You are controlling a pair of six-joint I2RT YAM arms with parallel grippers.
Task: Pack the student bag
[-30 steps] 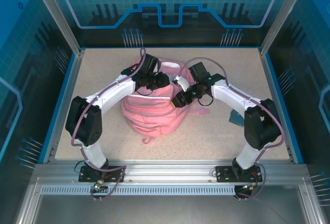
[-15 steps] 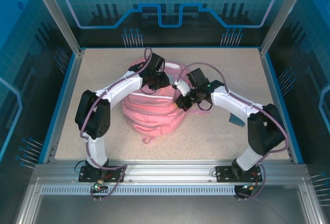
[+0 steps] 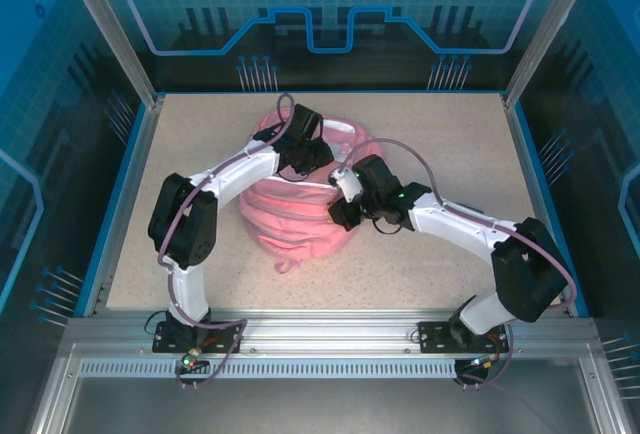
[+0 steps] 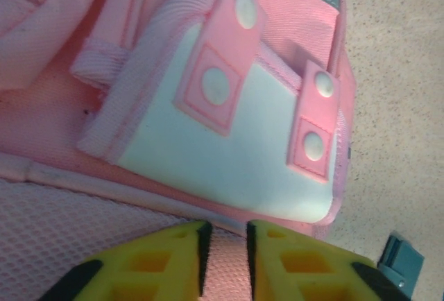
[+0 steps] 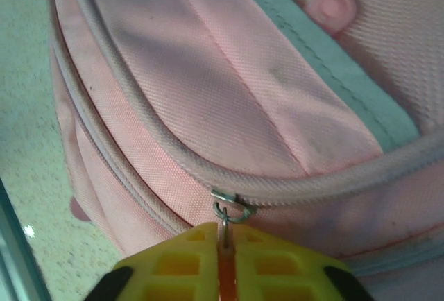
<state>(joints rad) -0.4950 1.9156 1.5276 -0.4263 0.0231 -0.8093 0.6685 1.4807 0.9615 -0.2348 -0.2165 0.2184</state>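
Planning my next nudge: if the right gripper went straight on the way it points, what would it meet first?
Probably the zipper slider of the student bag, just ahead of the pull that the right gripper pinches.

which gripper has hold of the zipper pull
The right gripper: it is pinched shut on the metal zipper pull of the bag. The left gripper is empty.

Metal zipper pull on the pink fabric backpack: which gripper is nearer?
Right: the right gripper pinches the metal zipper pull; the left gripper is empty, slightly open elsewhere over the backpack.
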